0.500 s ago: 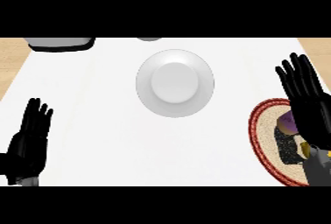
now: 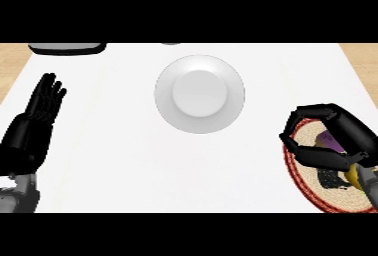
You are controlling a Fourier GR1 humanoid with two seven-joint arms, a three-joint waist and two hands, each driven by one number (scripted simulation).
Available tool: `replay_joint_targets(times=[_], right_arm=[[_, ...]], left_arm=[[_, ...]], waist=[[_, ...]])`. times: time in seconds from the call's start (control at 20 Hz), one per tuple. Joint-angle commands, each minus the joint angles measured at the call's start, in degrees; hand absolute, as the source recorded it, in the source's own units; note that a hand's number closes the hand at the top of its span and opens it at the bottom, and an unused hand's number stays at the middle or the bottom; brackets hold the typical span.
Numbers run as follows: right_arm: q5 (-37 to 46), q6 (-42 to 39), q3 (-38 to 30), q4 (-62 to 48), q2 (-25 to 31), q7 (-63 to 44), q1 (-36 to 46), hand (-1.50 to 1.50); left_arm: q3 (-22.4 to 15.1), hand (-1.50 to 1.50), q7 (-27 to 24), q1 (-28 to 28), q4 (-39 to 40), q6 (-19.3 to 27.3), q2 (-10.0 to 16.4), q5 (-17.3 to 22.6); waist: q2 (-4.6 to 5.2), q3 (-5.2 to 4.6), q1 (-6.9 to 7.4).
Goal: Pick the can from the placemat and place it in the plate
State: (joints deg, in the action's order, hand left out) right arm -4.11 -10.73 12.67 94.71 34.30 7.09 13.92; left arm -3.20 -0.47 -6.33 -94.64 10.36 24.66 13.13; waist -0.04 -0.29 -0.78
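The white bench (image 2: 111,165) fills almost the whole head view, with strips of pale wood showing at its far left and far right corners.

A round white plate (image 2: 199,94) lies on the bench a little beyond the middle. Nothing is on it.

At the near right lies a round woven placemat (image 2: 332,199) with a red rim, partly cut off by the view's right edge. It is well apart from the plate.

The left hand (image 2: 33,132) shows at the view's left edge, resting open with its fingers straight and pointing away from the robot. It holds nothing, and a bit of its grey forearm (image 2: 18,197) shows beneath it.

The right hand (image 2: 347,131) is over the far part of the placemat. Its fingers arch over from the far side and its thumb (image 2: 317,156) comes in from the near side, so the hand is curled round the can (image 2: 331,141).

The can is on the placemat inside that grasp, and the hand hides most of it. A purple patch shows between fingers and thumb, and a separate yellow thing nearer the wrist. Whether it stands or lies cannot be told.

At the far left edge of the bench sits a dark-rimmed grey object (image 2: 66,48), cut off by the view's top.
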Motion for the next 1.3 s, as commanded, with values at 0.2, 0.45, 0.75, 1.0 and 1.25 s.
replay_joint_targets(times=[0.2,0.45,0.75,1.0,1.25], right_arm=[[4.9,11.7,-0.1,-15.7,-12.2,18.9,-10.3,-1.5],[-0.6,5.4,-8.2,-20.6,-9.6,29.4,-8.5,-1.5],[3.6,5.0,-12.7,-9.7,2.1,17.3,-7.0,-1.5],[11.8,2.3,-9.9,-5.4,12.6,0.9,-7.1,-1.5],[16.1,-7.6,-5.9,-2.1,21.5,-12.6,-4.7,-1.5]], left_arm=[[-1.2,0.0,3.9,-5.9,1.7,-4.4,1.8,0.3],[-1.1,0.0,8.2,-9.4,0.8,-4.0,1.0,-1.5],[0.8,0.0,3.7,-7.4,3.8,-6.3,0.5,-1.5],[1.1,0.0,5.0,-7.0,2.2,-6.6,1.3,-1.2],[-0.8,0.0,5.0,-6.6,1.1,-4.7,-1.0,-2.9]], waist=[[0.34,0.45,0.51],[0.08,0.36,0.73],[-0.09,0.21,0.22],[-0.29,0.07,0.4],[-0.25,0.03,1.05]])
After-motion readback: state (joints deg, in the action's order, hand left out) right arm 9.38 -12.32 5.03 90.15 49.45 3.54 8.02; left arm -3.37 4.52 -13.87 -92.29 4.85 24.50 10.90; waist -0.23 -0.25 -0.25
